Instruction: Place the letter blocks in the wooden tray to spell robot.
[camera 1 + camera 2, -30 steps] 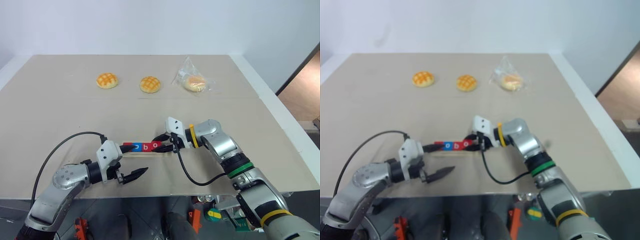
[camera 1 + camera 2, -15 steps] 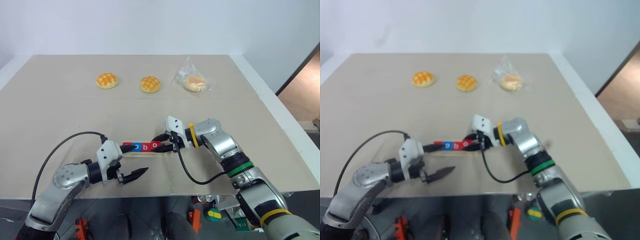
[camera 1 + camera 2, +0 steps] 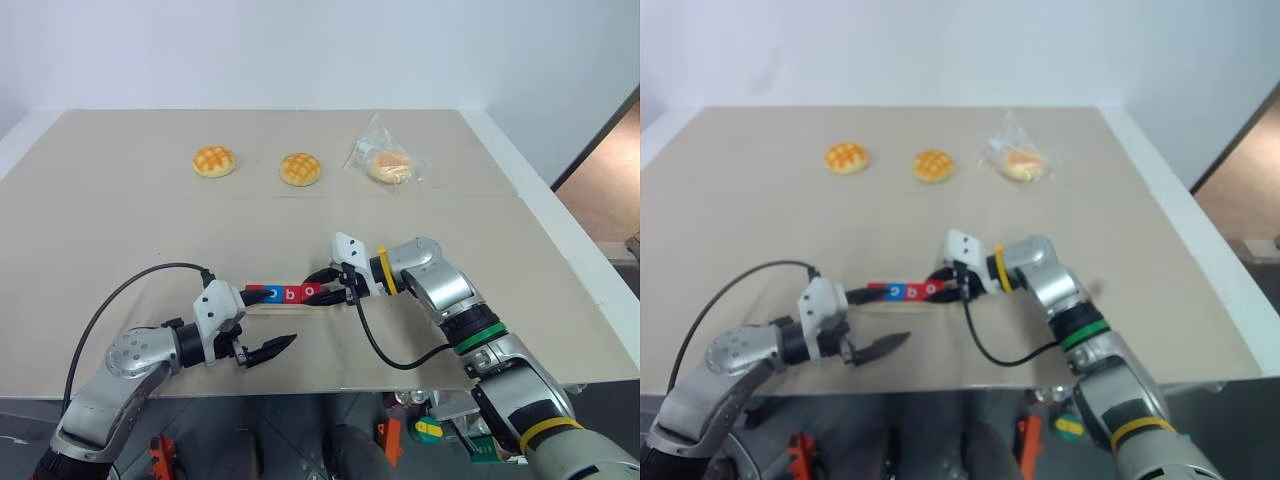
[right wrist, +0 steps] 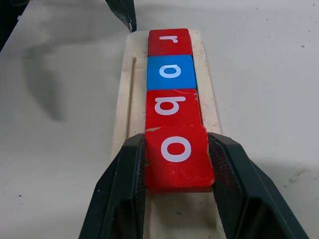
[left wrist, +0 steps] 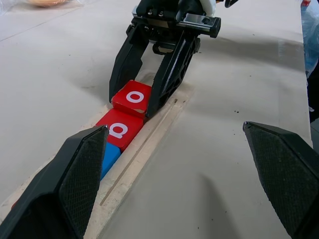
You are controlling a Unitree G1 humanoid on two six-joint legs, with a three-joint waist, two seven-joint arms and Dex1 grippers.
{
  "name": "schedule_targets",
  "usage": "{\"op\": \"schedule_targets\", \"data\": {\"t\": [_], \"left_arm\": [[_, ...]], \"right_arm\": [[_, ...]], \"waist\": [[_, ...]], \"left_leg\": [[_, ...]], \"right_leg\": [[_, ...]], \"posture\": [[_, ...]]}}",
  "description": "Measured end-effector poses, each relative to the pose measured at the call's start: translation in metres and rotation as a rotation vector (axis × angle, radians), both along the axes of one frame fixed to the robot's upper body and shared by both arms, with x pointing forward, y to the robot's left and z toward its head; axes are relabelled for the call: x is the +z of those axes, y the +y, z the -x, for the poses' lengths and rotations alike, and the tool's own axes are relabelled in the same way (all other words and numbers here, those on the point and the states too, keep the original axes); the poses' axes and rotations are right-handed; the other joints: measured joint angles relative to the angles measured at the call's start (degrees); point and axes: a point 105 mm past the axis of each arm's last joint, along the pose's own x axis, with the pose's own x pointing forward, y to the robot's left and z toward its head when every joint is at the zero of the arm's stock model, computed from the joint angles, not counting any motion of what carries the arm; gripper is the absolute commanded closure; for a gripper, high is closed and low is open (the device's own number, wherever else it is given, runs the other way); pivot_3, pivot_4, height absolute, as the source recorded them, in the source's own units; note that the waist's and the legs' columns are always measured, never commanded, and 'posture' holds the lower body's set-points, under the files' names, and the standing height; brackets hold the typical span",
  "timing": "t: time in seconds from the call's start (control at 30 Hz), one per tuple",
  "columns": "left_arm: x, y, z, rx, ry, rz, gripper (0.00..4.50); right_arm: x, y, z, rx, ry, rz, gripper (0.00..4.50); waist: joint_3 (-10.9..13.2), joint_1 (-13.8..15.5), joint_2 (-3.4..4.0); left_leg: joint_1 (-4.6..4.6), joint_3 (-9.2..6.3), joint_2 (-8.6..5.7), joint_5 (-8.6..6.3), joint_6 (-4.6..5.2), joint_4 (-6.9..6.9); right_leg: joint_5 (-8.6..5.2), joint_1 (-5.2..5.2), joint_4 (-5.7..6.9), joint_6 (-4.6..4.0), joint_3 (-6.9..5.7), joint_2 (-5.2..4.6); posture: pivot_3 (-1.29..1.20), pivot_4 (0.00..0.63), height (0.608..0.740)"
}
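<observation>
The wooden tray (image 4: 127,99) lies near the table's front edge, and letter blocks sit in it in a row: a red r (image 4: 169,41), a blue o (image 4: 171,71) and a red b (image 4: 172,106). My right gripper (image 3: 325,285) is shut on a red o block (image 4: 177,157), holding it in the tray right against the b. My left gripper (image 3: 275,320) stands open at the tray's other end. One of its fingers rests by the r block and the other is off the tray toward the table's front edge, with nothing between them.
Two round buns (image 3: 214,161) (image 3: 299,168) and a bun in a clear bag (image 3: 388,165) lie across the far part of the tan table (image 3: 120,230). A black cable (image 3: 130,290) loops from my left arm. The table's front edge runs under both arms.
</observation>
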Motion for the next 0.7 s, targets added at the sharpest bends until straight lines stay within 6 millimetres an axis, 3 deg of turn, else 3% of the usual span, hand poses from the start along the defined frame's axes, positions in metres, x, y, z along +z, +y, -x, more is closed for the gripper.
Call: {"op": "schedule_targets", "data": {"t": [0.03,0.07,0.13,0.27,0.6,0.7], "left_arm": [[0.001,-0.001,0.000,0.001,-0.002,0.004,0.00],[0.002,-0.001,-0.001,0.001,-0.006,0.007,0.00],[0.002,-0.001,-0.001,0.000,-0.010,0.007,0.00],[0.003,-0.001,-0.002,0.000,-0.011,0.007,0.00],[0.002,-0.001,-0.002,-0.001,-0.011,0.004,0.00],[0.002,-0.001,-0.002,-0.001,-0.011,0.004,0.00]], "right_arm": [[0.000,0.000,0.000,0.000,0.011,-0.005,2.73],[0.001,0.000,0.001,0.002,0.020,-0.010,2.06],[0.001,0.000,0.001,0.002,0.023,-0.014,1.57],[0.003,-0.001,0.000,0.000,0.021,-0.020,0.08],[0.006,-0.002,-0.001,-0.006,0.017,-0.035,0.03],[0.014,0.000,-0.002,-0.033,0.029,-0.086,0.03]], "waist": [[0.00,0.00,0.00],[0.00,0.00,0.00],[0.00,0.00,0.00],[0.00,0.00,0.00],[0.00,0.00,0.00],[0.01,0.00,0.01]], "left_leg": [[0.00,0.00,0.00,0.00,0.00,0.00],[0.00,0.00,0.00,0.00,0.00,0.00],[0.00,0.00,0.00,0.00,0.00,0.00],[0.00,0.00,0.00,0.00,0.00,0.00],[0.00,0.00,0.00,0.00,0.00,0.00],[-0.01,0.00,0.00,0.00,0.00,0.00]], "right_leg": [[0.00,0.00,0.00,0.00,0.00,0.00],[0.00,0.00,0.00,0.00,0.00,0.00],[0.00,0.00,0.00,0.00,0.00,0.00],[0.00,0.00,0.00,0.00,0.00,0.00],[0.00,0.00,0.00,0.00,0.00,0.00],[0.00,-0.01,0.00,0.00,0.00,0.00]], "posture": [[0.00,0.150,0.740],[0.00,0.150,0.740],[0.00,0.150,0.740],[0.00,0.150,0.740],[0.00,0.150,0.740],[0.00,0.150,0.740]]}}
